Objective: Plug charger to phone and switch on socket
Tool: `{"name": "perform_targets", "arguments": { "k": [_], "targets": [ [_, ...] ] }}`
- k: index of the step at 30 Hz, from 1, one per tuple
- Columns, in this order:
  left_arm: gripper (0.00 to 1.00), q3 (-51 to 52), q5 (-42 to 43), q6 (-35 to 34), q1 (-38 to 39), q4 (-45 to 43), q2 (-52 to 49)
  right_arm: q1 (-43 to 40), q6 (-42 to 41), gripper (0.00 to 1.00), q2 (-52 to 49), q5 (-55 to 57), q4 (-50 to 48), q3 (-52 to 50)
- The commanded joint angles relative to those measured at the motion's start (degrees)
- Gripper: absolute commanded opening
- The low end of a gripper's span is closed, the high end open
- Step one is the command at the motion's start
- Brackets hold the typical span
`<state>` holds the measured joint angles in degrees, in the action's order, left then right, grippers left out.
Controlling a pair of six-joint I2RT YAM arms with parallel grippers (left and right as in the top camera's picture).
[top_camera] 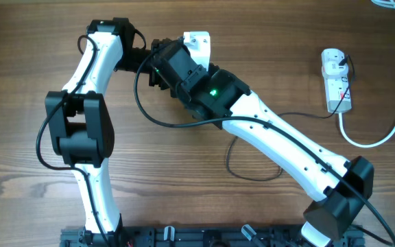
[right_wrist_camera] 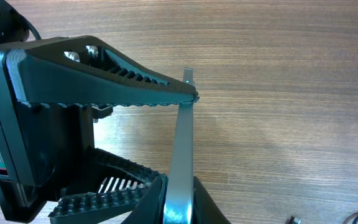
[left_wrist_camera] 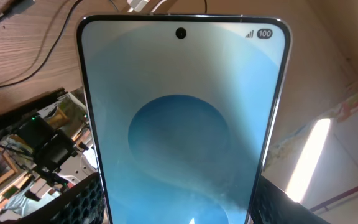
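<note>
The phone [left_wrist_camera: 179,124] filled the left wrist view, its cyan screen turned to that camera. Signal bars and "100" were readable at its top corner, with a punch-hole lens at the centre. The left gripper [right_wrist_camera: 178,140] clamped it across its width between widely spread fingertips, and the right wrist view showed it edge-on. The right gripper [top_camera: 160,68] sat just beside the phone, but I could not tell how far its jaws were open. Farther off, the charger [top_camera: 310,115] trailed slack over the table [top_camera: 33,41] to the socket [top_camera: 336,81], well apart at the far right, its red marking too small to read.
</note>
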<state>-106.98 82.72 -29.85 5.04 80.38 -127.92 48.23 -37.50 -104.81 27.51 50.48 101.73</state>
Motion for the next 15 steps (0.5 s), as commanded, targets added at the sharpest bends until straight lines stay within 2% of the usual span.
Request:
{"name": "perform_targets", "arguments": {
  "k": [1, 9, 11, 13, 14, 15],
  "targets": [
    [0.70, -0.50, 1.64, 1.05, 0.11, 0.04, 2.03, 0.15, -0.22, 0.13, -0.94, 0.94, -0.09, 0.59],
    [0.73, -0.50, 1.66, 1.05, 0.11, 0.04, 2.03, 0.15, -0.17, 0.05, -0.92, -0.13, 0.15, 0.59],
    [0.79, -0.50, 1.66, 1.05, 0.11, 0.02, 2.03, 0.13, -0.85, 0.05, -0.92, -0.07, 0.13, 0.59],
    [1.00, -0.50, 1.66, 1.05, 0.11, 0.02, 2.03, 0.09, -5.97, 0.04, -0.46, 0.17, 0.13, 0.63],
    [1.00, -0.50, 1.64, 1.05, 0.11, 0.02, 2.03, 0.09, -11.58, 0.04, 0.17, 1.33, 0.11, 0.63],
    [1.00, -0.50, 1.64, 1.05, 0.11, 0.02, 2.03, 0.09, -22.10, 0.04, 1.49, 4.31, 0.13, 0.63]
  ]
}}
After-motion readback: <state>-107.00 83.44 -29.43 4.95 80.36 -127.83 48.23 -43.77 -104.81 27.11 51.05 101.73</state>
